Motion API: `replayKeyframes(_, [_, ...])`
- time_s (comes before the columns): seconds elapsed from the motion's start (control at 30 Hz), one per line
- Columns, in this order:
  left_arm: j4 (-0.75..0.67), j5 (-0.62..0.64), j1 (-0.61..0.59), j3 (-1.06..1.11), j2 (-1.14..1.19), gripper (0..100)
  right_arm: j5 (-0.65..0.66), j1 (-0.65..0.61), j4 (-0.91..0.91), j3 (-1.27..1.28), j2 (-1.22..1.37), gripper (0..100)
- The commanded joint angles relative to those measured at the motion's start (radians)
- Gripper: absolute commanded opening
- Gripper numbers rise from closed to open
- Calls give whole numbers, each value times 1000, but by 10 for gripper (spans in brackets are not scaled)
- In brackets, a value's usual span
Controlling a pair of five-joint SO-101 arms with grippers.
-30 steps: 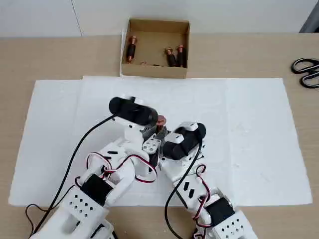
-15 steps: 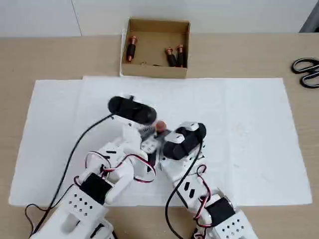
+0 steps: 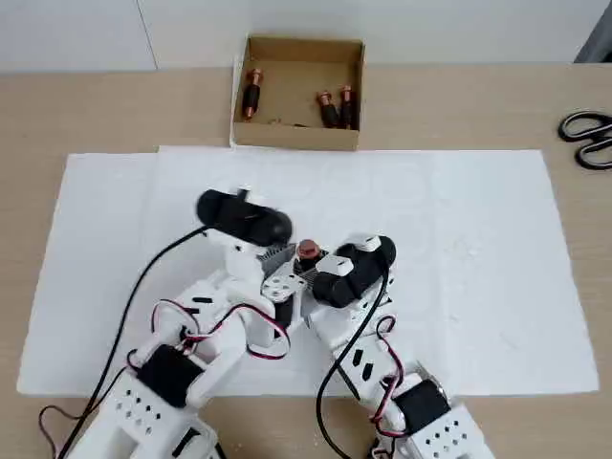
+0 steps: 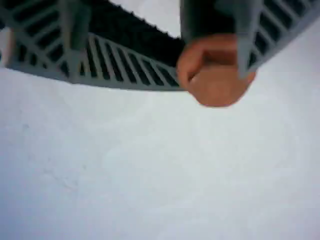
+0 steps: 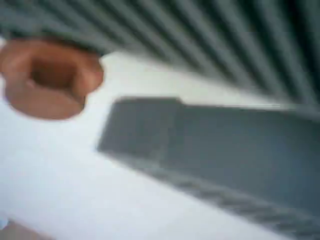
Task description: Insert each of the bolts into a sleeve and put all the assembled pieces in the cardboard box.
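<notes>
A copper-headed bolt [image 3: 307, 251] in a dark sleeve stands upright at the middle of the white sheet. Both arms meet around it. In the left wrist view the bolt head [image 4: 216, 75] and the dark sleeve [image 4: 200, 20] sit between the ribbed grey fingers [image 4: 100, 60] of my left gripper [image 3: 292, 256], which is open around the piece. My right gripper [image 3: 313, 271] is pressed close on the other side, and its wrist view has the bolt head [image 5: 50, 77] just beyond it. The cardboard box [image 3: 251, 134] at the back holds three assembled pieces [image 3: 252, 92] [image 3: 328, 108] [image 3: 346, 105].
The white foam sheet [image 3: 478, 268] covers most of the wooden table, with open room to the right and left of the arms. Black scissors [image 3: 588, 139] lie at the far right edge. Cables trail from both arms near the front.
The bolt head has shifted a little toward the near side. The left arm's wrist has swung slightly left and toward the front with it. The right arm has barely moved.
</notes>
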Motion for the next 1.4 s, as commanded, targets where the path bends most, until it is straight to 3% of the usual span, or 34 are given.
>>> replayKeyframes(0.0, [8, -5, -28, -51, -35, 203, -5, -5, -28, -14, -19, 5])
replayKeyframes(0.3, [5, -6, -91, -51, -51, 203, -5, -5, -28, -12, -19, 5])
replayKeyframes(0.57, [57, -6, -327, -51, -51, 203, -5, 12, -28, -14, -18, 5])
replayKeyframes(0.7, [150, -11, -440, -62, -51, 203, -3, 104, -4, -20, -10, 4])
replayKeyframes(0.8, [239, -11, -562, -117, -51, 203, -3, 166, 122, -57, -8, 4])
replayKeyframes(0.93, [347, -8, -764, -225, -51, 203, -3, 183, 291, -176, -8, 4])
replayKeyframes(1.1, [399, -8, -924, -285, -51, 203, 55, 202, 300, -370, 119, 4])
replayKeyframes(1.37, [400, -8, -996, -285, -51, 202, 109, 234, 259, -858, 634, 4])
